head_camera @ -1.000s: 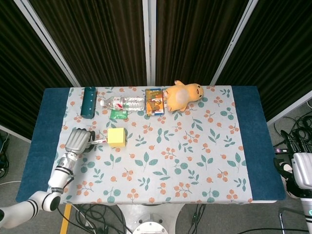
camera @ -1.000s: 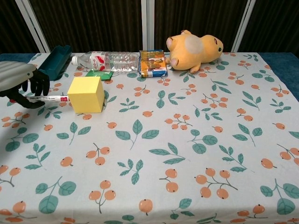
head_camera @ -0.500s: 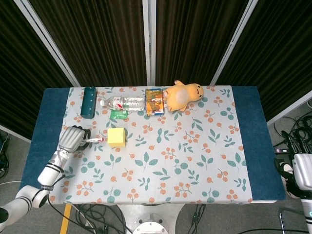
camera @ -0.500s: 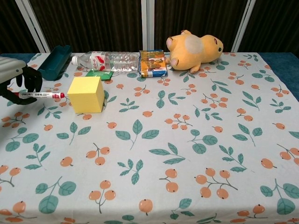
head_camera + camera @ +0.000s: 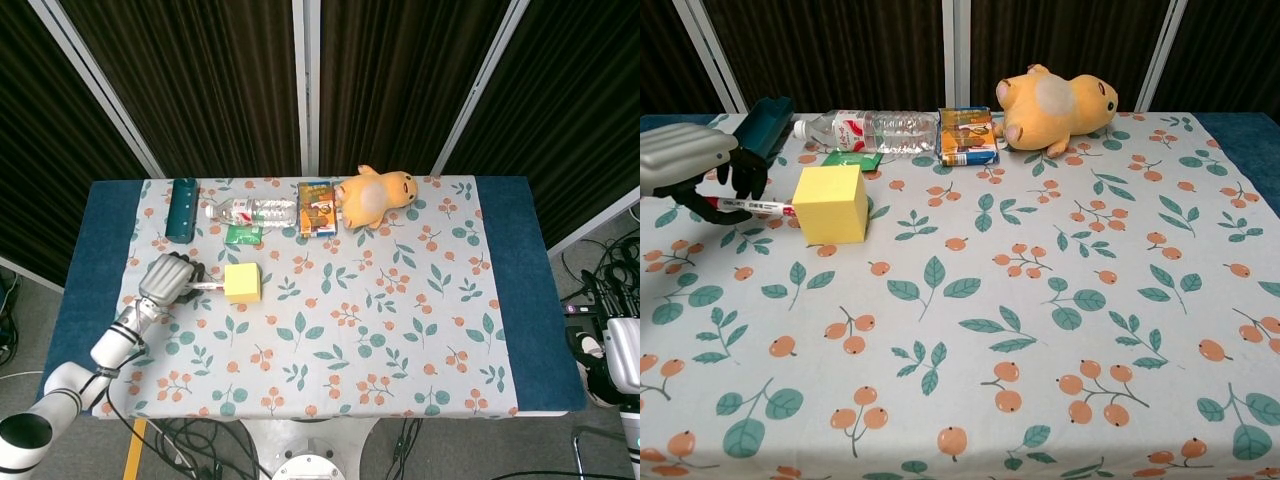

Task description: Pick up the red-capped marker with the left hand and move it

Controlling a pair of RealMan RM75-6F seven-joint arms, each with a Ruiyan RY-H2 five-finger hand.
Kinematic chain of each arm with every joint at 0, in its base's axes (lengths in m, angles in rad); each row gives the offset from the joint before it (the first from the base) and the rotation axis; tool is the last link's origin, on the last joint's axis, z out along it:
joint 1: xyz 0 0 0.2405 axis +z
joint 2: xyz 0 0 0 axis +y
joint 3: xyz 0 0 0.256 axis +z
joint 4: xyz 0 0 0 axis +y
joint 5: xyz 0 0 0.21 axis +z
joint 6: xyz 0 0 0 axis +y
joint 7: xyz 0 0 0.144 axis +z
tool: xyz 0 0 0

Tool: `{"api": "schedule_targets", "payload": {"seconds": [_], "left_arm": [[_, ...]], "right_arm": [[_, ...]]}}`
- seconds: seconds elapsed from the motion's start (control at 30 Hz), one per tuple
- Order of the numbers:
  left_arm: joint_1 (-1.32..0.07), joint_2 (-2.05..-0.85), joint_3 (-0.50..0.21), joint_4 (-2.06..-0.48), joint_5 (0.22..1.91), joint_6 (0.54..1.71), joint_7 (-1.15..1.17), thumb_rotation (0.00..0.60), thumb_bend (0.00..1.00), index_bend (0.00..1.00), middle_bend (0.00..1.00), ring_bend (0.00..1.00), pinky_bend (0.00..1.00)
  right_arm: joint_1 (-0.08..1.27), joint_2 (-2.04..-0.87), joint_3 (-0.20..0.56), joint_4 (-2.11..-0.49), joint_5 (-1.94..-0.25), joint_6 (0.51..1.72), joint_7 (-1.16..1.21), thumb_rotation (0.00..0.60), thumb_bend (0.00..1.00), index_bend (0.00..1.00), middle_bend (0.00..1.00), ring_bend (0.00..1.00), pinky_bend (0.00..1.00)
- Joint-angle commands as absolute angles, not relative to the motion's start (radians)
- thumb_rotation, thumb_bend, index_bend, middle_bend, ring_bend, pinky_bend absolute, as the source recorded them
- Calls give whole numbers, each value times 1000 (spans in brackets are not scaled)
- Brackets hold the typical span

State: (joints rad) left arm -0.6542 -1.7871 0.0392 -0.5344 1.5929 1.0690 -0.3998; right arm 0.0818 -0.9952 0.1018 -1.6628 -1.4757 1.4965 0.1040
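Note:
The red-capped marker (image 5: 752, 207) has a white barrel and lies nearly level in the fingers of my left hand (image 5: 692, 163), which grips its left part from the left. Its right end reaches the left face of the yellow cube (image 5: 830, 203). In the head view the left hand (image 5: 167, 279) is at the table's left side, with the marker (image 5: 207, 287) pointing right to the cube (image 5: 241, 283). I cannot tell whether the marker touches the cloth. My right hand (image 5: 622, 348) hangs off the table's right edge, with its white back and black fingers showing.
Behind the left hand lie a dark teal case (image 5: 762, 128), a green packet (image 5: 851, 158) and a lying water bottle (image 5: 868, 129). A snack box (image 5: 966, 135) and a yellow plush toy (image 5: 1055, 104) sit at the back centre. Flowered cloth (image 5: 1040, 330) covers the table.
The left hand carried the marker a little left, then back right and slightly up, so its end now meets the yellow cube. The right hand has not moved.

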Motion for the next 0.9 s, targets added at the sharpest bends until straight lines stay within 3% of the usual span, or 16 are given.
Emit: {"api": "schedule_targets", "payload": {"seconds": [0.03,0.9], "left_arm": [[-658,-1798,41,-529,1596,1072,-421,600,465,741,723,488,468],[-796,-1880,6,-531,1603,1018,-378,600,465,742,723,489,468]], "right_arm": [[82,-995,102,-1663,-1475,1496,103,600,301,57,152,53,166],[75,-990,101,-1653,-1459,1486,108,600,301,57,159,53,167]]}}
